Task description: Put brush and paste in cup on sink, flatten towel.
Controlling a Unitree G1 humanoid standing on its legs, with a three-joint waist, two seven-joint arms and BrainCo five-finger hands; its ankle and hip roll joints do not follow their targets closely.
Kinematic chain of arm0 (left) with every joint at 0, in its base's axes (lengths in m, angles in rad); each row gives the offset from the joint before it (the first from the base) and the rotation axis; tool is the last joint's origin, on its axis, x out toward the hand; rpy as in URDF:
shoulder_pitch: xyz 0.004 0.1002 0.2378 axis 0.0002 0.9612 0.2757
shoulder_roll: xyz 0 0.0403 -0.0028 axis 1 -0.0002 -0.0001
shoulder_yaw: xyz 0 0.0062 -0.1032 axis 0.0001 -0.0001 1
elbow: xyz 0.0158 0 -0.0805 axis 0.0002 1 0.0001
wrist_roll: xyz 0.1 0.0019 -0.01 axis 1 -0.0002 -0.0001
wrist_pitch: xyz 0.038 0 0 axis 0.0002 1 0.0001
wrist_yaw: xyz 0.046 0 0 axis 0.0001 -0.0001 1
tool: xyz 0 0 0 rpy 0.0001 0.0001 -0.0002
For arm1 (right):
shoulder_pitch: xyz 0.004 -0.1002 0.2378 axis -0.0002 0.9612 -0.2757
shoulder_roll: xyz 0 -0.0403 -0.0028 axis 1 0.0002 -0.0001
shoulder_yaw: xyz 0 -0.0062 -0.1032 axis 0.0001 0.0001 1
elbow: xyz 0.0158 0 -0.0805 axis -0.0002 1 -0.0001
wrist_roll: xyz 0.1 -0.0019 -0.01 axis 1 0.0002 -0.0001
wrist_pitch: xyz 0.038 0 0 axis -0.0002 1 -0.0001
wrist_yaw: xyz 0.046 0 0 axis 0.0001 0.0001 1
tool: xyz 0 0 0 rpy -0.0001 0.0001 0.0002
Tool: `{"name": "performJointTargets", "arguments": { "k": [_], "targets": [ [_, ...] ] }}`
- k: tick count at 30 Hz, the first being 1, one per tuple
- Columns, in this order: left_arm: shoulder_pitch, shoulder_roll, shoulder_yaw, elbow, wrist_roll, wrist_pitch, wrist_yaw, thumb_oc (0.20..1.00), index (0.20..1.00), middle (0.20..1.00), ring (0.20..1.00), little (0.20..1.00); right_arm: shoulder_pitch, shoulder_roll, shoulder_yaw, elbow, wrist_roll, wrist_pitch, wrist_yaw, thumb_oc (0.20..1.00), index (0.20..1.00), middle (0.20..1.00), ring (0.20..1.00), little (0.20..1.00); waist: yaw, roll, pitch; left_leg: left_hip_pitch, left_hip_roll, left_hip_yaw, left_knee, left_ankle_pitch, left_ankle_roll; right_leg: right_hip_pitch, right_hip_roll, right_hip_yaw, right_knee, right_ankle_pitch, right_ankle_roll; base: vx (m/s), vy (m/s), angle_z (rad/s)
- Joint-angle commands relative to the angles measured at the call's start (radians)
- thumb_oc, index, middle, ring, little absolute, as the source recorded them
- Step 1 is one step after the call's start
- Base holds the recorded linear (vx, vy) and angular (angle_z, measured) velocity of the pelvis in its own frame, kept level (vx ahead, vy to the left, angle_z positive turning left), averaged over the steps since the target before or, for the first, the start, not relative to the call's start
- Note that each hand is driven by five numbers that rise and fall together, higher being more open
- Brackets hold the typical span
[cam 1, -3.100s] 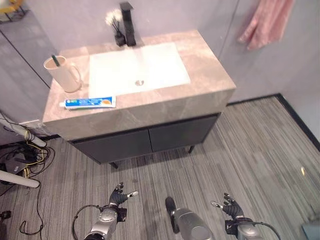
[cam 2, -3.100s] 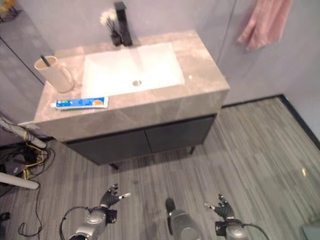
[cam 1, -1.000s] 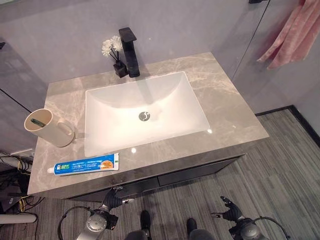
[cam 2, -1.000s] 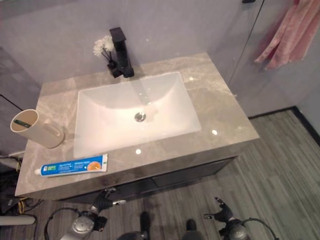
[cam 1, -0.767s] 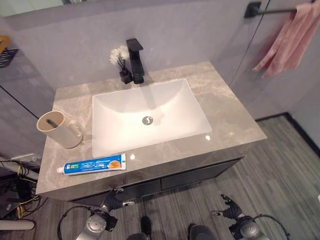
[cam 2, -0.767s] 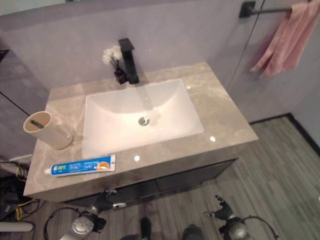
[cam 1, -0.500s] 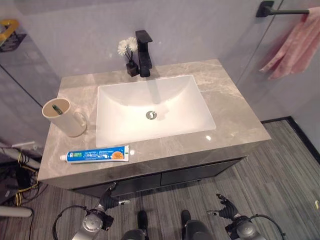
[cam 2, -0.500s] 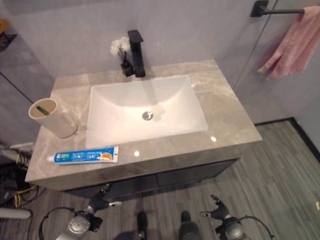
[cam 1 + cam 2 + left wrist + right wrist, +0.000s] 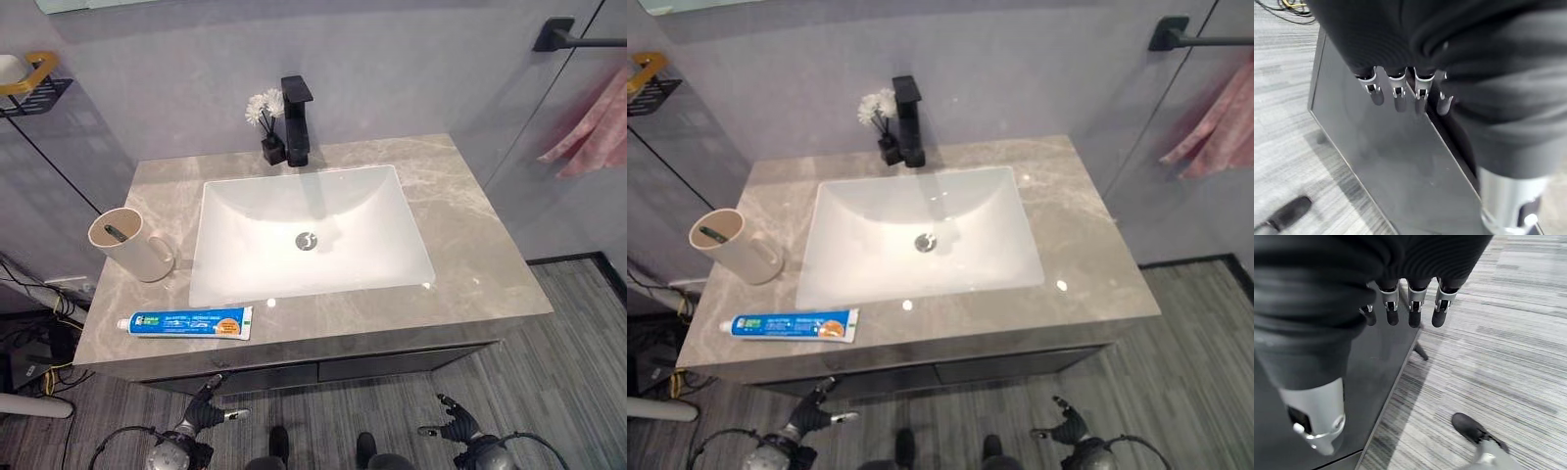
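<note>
Okay, your left hand (image 9: 201, 419) and right hand (image 9: 453, 423) both hang low in front of the sink (image 9: 312, 233), fingers loose, holding nothing. The paste (image 9: 185, 323) lies flat by the sink's front left corner: a soft, slick tube, so pinch it mid-body. The brush (image 9: 116, 234) already stands in the smooth beige cup (image 9: 130, 245) left of the sink. The pink towel (image 9: 598, 130) hangs limp, far right.

You see the pink towel (image 9: 596, 135) cut off by the picture's right edge. Inside the cup (image 9: 130, 244), the brush (image 9: 116, 234) shows just its tip.
</note>
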Motion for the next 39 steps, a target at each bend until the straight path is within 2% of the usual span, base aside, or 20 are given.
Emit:
{"name": "performJointTargets", "arguments": {
  "k": [1,2,4,5,6,9,10,12,15,20,22,24,29,31,39],
  "targets": [
    [0.063,0.202,0.052,-0.168,-0.031,-0.032,-0.153,1.0,1.0,1.0,1.0,1.0,-0.054,-0.057,0.003,0.021,0.008,-0.024,0.03,1.0,1.0,1.0,1.0,1.0,0.023,-0.015,-0.01,0.027,-0.046,0.02,0.004,-0.042,0.004,-0.1,-0.073,0.023,0.015,0.121,0.062,-0.03,0.057,0.0],
    [0.105,0.346,0.073,-0.348,-0.053,-0.025,-0.254,1.0,1.0,1.0,1.0,1.0,-0.072,-0.076,0.016,0.049,0.007,-0.021,0.067,1.0,1.0,1.0,1.0,1.0,0.023,-0.005,-0.01,0.021,-0.049,0.026,0.004,-0.035,0.002,-0.107,-0.079,0.026,0.009,0.134,0.066,-0.01,0.04,0.0],
    [0.172,0.443,0.153,-0.497,-0.125,-0.017,-0.322,1.0,1.0,1.0,1.0,1.0,-0.082,-0.083,0.035,0.079,-0.005,-0.006,0.104,1.0,1.0,1.0,1.0,1.0,0.028,-0.001,-0.014,0.024,-0.048,0.027,0.004,-0.039,-0.001,-0.104,-0.082,0.024,0.007,0.133,0.07,0.04,0.02,-0.02],
    [0.183,0.446,0.162,-0.504,-0.128,-0.014,-0.324,1.0,1.0,1.0,1.0,1.0,-0.082,-0.08,0.037,0.08,-0.005,-0.006,0.104,1.0,1.0,1.0,1.0,1.0,0.027,-0.003,-0.015,0.029,-0.047,0.027,0.004,-0.048,-0.001,-0.098,-0.08,0.024,0.006,0.125,0.071,0.0,0.0,0.0],
    [0.217,0.491,0.211,-0.556,-0.175,-0.014,-0.349,1.0,1.0,1.0,1.0,1.0,-0.082,-0.085,0.04,0.096,-0.017,0.0,0.121,1.0,1.0,1.0,1.0,1.0,0.03,0.001,-0.015,0.026,-0.049,0.025,0.004,-0.04,-0.002,-0.1,-0.083,0.024,0.007,0.132,0.071,0.05,0.012,0.01],
    [0.407,0.618,0.445,-0.734,-0.415,-0.006,-0.427,1.0,1.0,1.0,1.0,1.0,-0.087,-0.062,0.033,0.206,-0.025,0.02,0.147,1.0,1.0,1.0,1.0,1.0,0.056,0.015,-0.027,0.033,-0.049,0.009,0.004,-0.046,-0.008,-0.085,-0.088,0.008,0.007,0.123,0.075,0.03,0.003,0.02],
    [0.425,0.62,0.463,-0.743,-0.419,-0.004,-0.428,1.0,1.0,1.0,1.0,1.0,-0.088,-0.057,0.036,0.208,-0.026,0.019,0.147,1.0,1.0,1.0,1.0,1.0,0.054,0.01,-0.027,0.033,-0.048,0.009,0.004,-0.046,-0.008,-0.085,-0.087,0.008,0.007,0.123,0.075,0.03,-0.014,0.04],
    [0.479,0.645,0.583,-0.799,-0.559,-0.027,-0.436,1.0,1.0,1.0,1.0,1.0,-0.053,-0.03,0.018,0.214,-0.01,0.01,0.137,1.0,1.0,1.0,1.0,1.0,0.067,0.012,-0.029,0.023,-0.048,-0.012,0.004,-0.036,-0.014,-0.082,-0.092,-0.013,0.009,0.124,0.075,-0.01,-0.04,0.22],
    [0.405,0.634,0.627,-0.833,-0.553,-0.083,-0.345,1.0,1.0,1.0,1.0,1.0,-0.021,-0.006,-0.004,0.222,0.009,0.002,0.119,1.0,1.0,1.0,1.0,1.0,0.074,0.006,-0.033,0.008,-0.048,-0.039,0.004,-0.025,-0.02,-0.074,-0.099,-0.049,0.007,0.122,0.075,-0.01,-0.046,0.39],
    [0.307,0.602,0.728,-0.816,-0.434,-0.135,-0.203,1.0,1.0,1.0,1.0,1.0,-0.003,0.008,0.007,0.213,-0.033,0.01,0.09,1.0,1.0,1.0,1.0,1.0,0.088,0.001,-0.036,-0.009,-0.051,-0.057,0.004,-0.021,-0.022,-0.075,-0.104,-0.068,-0.001,0.123,0.078,0.0,-0.028,0.21],
    [0.297,0.603,0.739,-0.806,-0.392,-0.141,-0.181,1.0,1.0,1.0,1.0,1.0,-0.006,0.012,0.003,0.223,-0.034,0.013,0.089,1.0,1.0,1.0,1.0,1.0,0.091,0.0,-0.034,-0.01,-0.051,-0.057,0.004,-0.022,-0.022,-0.077,-0.105,-0.068,-0.001,0.122,0.079,0.0,-0.003,0.11],
    [0.297,0.622,0.77,-0.784,-0.268,-0.151,-0.146,1.0,1.0,1.0,1.0,1.0,0.01,0.019,-0.031,0.233,-0.008,0.019,0.095,1.0,1.0,1.0,1.0,1.0,0.086,-0.001,-0.032,-0.012,-0.052,-0.049,0.004,-0.026,-0.021,-0.08,-0.107,-0.06,-0.001,0.122,0.082,0.01,0.022,0.1],
    [0.266,0.605,0.735,-0.739,-0.169,-0.158,-0.119,1.0,1.0,1.0,1.0,1.0,0.019,0.026,-0.043,0.235,-0.001,0.022,0.094,1.0,1.0,1.0,1.0,1.0,0.08,0.001,-0.022,-0.016,-0.055,-0.041,0.004,-0.033,-0.019,-0.087,-0.112,-0.052,-0.001,0.122,0.085,0.0,0.014,0.0],
    [0.239,0.586,0.678,-0.705,-0.11,-0.172,-0.097,1.0,1.0,1.0,1.0,1.0,0.021,0.02,-0.043,0.221,0.0,0.021,0.087,1.0,1.0,1.0,1.0,1.0,0.075,0.0,-0.015,-0.029,-0.058,-0.037,0.004,-0.034,-0.016,-0.103,-0.115,-0.045,-0.001,0.127,0.087,-0.04,0.049,-0.04],
    [0.232,0.615,0.606,-0.7,-0.021,-0.178,-0.097,1.0,1.0,1.0,1.0,1.0,0.033,-0.007,-0.04,0.19,-0.027,0.017,0.086,1.0,1.0,1.0,1.0,1.0,0.067,-0.007,-0.007,-0.049,-0.063,-0.026,0.004,-0.037,-0.007,-0.13,-0.12,-0.034,-0.001,0.137,0.094,-0.01,0.034,-0.07]
  ]
}}
